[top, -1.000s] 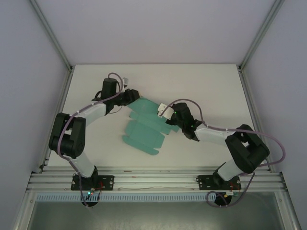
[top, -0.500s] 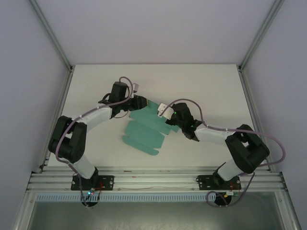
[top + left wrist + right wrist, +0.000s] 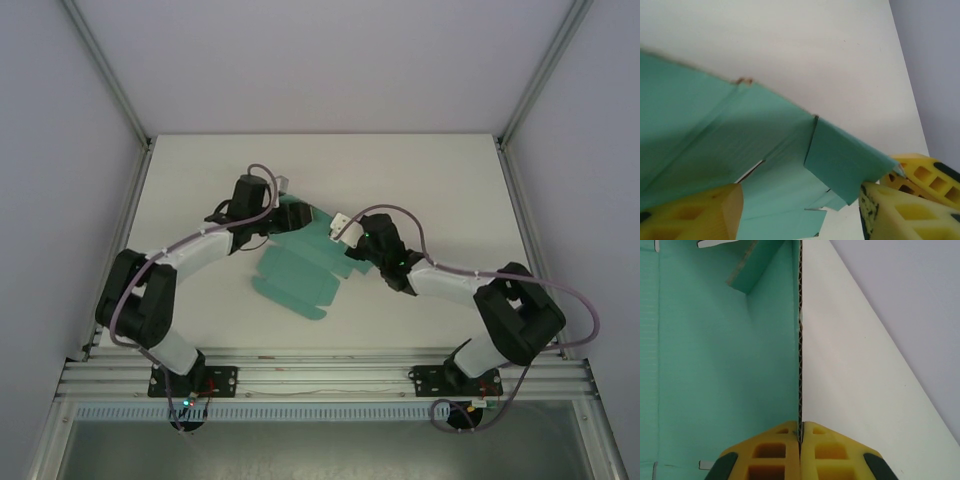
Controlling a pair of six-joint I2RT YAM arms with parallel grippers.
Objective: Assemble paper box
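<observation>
Centre of the top view, the paper box lies as a flat teal sheet on the white table, with its upper-right end lifted between the two arms. The right claw is pinched tight at the bottom of its wrist view, yellow fingers pressed together on a card wall standing edge-on. Over at the left claw, the pads sit wide apart in the lower corners, gripping nothing. The sheet spreads between them, and a raised flap has its tip right at the pad on the right.
</observation>
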